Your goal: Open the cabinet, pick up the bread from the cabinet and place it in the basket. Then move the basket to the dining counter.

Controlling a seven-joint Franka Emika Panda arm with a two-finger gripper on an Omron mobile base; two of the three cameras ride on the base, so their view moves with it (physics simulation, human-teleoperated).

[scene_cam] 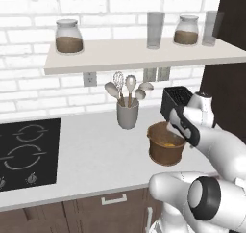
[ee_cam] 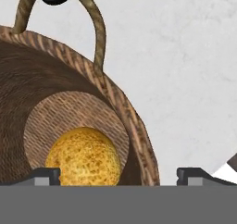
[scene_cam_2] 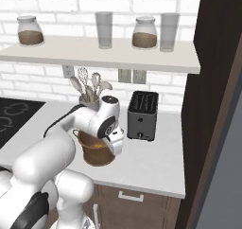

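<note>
Two steps are looking finished to you already: in the left base view the bread [scene_cam: 167, 143] is lying inside the woven basket [scene_cam: 165, 150], which is standing upright on the kitchen counter [scene_cam: 91, 155] just in front of the grey utensil cup [scene_cam: 127, 113]; the wrist is hanging over the basket's right rim, hiding part of it.

In the right base view the gripper [scene_cam_2: 115, 148] is pointing down beside the basket [scene_cam_2: 97, 154], with the black toaster [scene_cam_2: 142, 115] standing near on the counter; the bun is showing inside the basket here.

In the hand view the fingertips [ee_cam: 45, 174] are standing wide apart, gripping nothing; one is sitting over the bread [ee_cam: 84, 156] on the basket floor, the other over bare counter, so they are straddling the rim [ee_cam: 132, 126]; a loop handle [ee_cam: 60, 15] is arching at the far edge.

The bun is round and domed, so it is showing no long axis; the basket's axis is running vertical, mouth up.

Your next move, as you are judging it, is calling for closing on that rim and carrying the basket level to the dining counter.
</note>
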